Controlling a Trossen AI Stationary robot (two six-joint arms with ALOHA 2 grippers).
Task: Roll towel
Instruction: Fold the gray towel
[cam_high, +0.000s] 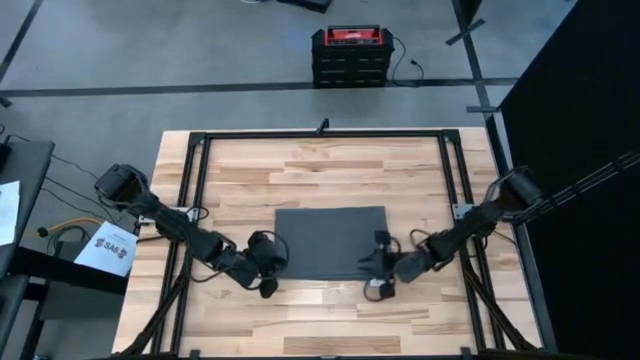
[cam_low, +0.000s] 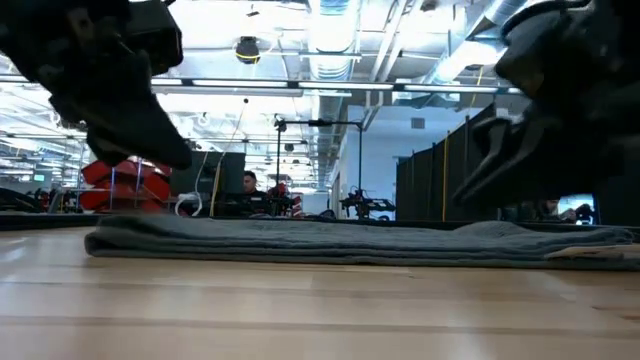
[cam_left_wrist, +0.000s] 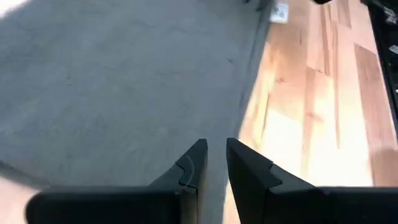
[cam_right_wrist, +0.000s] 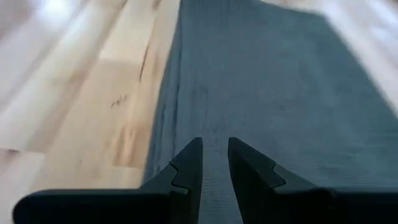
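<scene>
grey towel (cam_high: 330, 240) is lying flat on the table (cam_high: 250, 170); left pincer (cam_left_wrist: 212, 163) and right pincer (cam_right_wrist: 214, 160), narrowly parted and empty, are hovering over its near corners, needing to pinch the edge.

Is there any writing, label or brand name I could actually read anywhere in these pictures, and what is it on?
White paper sheet beside the table's left edge: dark print, too small to read.
Red and black case on the floor beyond the table: a pale strip on its lid, unreadable.
Small white tag at the towel's edge: blurred, no words legible.
Nothing else bears text.
</scene>
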